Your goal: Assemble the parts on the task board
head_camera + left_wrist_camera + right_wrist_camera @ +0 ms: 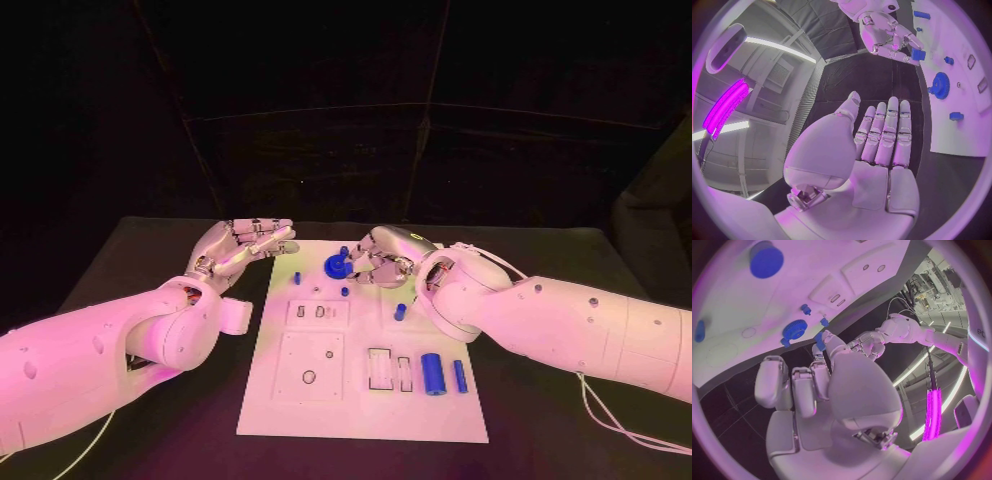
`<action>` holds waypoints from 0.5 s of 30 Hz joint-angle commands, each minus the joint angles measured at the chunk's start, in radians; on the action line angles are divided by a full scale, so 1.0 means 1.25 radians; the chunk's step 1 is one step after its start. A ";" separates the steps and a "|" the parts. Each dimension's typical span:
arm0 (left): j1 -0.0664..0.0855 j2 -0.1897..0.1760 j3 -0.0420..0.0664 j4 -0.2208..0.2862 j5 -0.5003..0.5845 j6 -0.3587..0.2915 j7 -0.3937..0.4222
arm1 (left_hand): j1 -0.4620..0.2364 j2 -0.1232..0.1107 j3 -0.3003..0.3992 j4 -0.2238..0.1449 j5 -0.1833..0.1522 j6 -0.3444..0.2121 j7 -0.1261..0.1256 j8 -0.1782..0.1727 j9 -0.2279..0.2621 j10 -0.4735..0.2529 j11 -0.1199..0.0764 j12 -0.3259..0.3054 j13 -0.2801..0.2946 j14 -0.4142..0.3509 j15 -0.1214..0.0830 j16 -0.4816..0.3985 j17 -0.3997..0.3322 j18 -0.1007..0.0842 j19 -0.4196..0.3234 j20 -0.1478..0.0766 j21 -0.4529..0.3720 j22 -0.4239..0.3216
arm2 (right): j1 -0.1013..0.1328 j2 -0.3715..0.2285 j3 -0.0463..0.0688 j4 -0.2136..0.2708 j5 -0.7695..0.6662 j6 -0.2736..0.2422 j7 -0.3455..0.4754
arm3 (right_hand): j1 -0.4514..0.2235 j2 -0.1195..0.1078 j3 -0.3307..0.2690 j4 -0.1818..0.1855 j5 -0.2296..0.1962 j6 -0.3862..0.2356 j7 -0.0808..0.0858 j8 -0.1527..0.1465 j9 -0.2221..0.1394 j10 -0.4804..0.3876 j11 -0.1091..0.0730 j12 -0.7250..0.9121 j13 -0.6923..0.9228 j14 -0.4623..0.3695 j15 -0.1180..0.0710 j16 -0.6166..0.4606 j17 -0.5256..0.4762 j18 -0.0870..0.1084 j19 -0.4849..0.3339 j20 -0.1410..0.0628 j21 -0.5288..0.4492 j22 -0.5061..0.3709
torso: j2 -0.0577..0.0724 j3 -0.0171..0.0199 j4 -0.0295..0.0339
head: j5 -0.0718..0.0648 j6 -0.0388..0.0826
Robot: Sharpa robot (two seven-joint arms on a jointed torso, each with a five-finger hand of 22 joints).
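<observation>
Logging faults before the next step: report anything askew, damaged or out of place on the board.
Nothing stands out. The task board lies flat, the blue gear and other blue parts rest on it, and the right hand holds a small blue piece.

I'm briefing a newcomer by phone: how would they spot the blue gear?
Find the white rectangular task board on the black table. At its far end, beside the right hand, sits the blue toothed gear wheel; it alone is round and toothed.

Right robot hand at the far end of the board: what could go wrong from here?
1. The right robot hand pinches a small blue part at its fingertips only, so it may slip or tilt.
2. It works close beside the blue gear; a finger could knock it.
3. The left robot hand hovers open off the task board, so nothing steadies it.
</observation>
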 commanded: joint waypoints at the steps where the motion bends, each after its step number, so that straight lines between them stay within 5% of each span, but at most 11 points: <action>1: 0.002 0.001 0.001 -0.001 -0.005 0.005 0.005 | 0.002 0.006 0.000 -0.005 -0.002 0.004 0.002 -0.002 -0.001 0.004 0.000 -0.005 -0.001 0.004 -0.001 -0.005 0.001 0.012 0.007 0.001 -0.004 -0.001 | -0.003 0.011 -0.010 0.000 -0.089 0.024 -0.048 | -0.006 0.001 0.004 0.000 -0.002 0.017 -0.006 0.004 0.000 0.004 -0.003 0.001 0.013 0.072 -0.005 0.003 0.149 -0.005 0.005 -0.001 0.003 0.001 | -0.003 -0.0021 0.0009 | 0.006 -0.005; 7: 0.002 0.002 0.001 -0.001 -0.005 0.004 0.006 | 0.002 0.006 0.000 -0.006 -0.002 0.004 0.002 -0.002 -0.001 0.005 0.000 -0.005 -0.001 0.004 -0.001 -0.005 0.000 0.012 0.007 0.001 -0.005 -0.002 | -0.010 0.034 -0.025 0.001 -0.121 0.049 -0.061 | -0.010 -0.002 0.007 0.001 -0.005 0.017 -0.006 0.004 0.000 0.004 -0.003 0.001 0.013 0.072 -0.005 0.004 0.150 -0.005 0.006 -0.001 0.004 0.003 | -0.001 -0.0008 0.0004 | 0.011 -0.009; 15: 0.003 0.003 0.001 -0.001 -0.005 0.004 0.005 | 0.002 0.006 0.000 -0.007 -0.002 0.004 0.002 -0.002 -0.001 0.005 0.000 -0.005 -0.001 0.003 -0.001 -0.006 0.000 0.012 0.006 0.001 -0.005 -0.002 | -0.022 0.054 -0.029 -0.013 -0.135 0.061 -0.071 | -0.017 -0.004 0.010 0.004 -0.008 0.019 -0.006 0.004 0.000 0.004 -0.003 0.001 0.014 0.072 -0.005 0.004 0.150 -0.005 0.006 -0.002 0.004 0.003 | -0.001 -0.0001 0.0011 | 0.013 -0.015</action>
